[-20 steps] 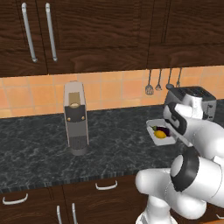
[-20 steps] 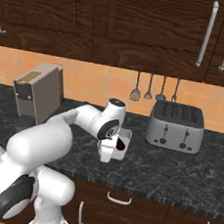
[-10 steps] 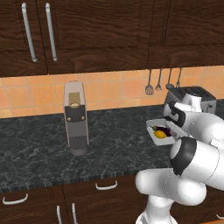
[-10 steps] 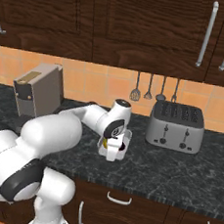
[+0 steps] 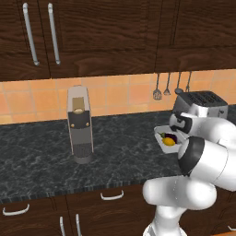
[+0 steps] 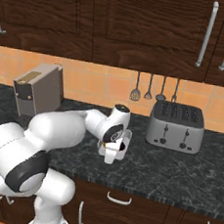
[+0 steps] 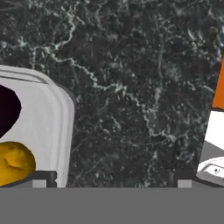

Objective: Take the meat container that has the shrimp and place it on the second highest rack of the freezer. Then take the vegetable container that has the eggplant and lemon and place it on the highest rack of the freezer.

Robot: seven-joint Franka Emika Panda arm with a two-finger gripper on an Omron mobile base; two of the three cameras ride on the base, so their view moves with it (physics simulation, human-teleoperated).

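The vegetable container (image 5: 161, 133) is a white tray on the dark counter, left of the toaster. It holds the dark purple eggplant (image 5: 170, 136) and the yellow lemon (image 5: 169, 142). My gripper (image 7: 113, 183) hangs close over the counter at the tray's edge, jaws wide open with bare counter between them. In the hand view the tray (image 7: 48, 127) sits at the left, its rim by one fingertip (image 7: 43, 179), with the lemon (image 7: 15, 162) and the eggplant (image 7: 6, 109) inside. My hand (image 6: 113, 134) covers most of the tray in the right base view. The shrimp container and the freezer are out of view.
A silver toaster (image 5: 200, 101) (image 6: 175, 126) stands to the right of the tray. A coffee machine (image 5: 79, 124) (image 6: 37, 95) stands further left on the counter. Utensils (image 6: 148, 88) hang on the tiled wall, under dark cabinets. Drawers run below the counter's front edge.
The arm's elbow has risen and the hand has come down closer to the tray. The tray has not moved and the jaws have stayed open.
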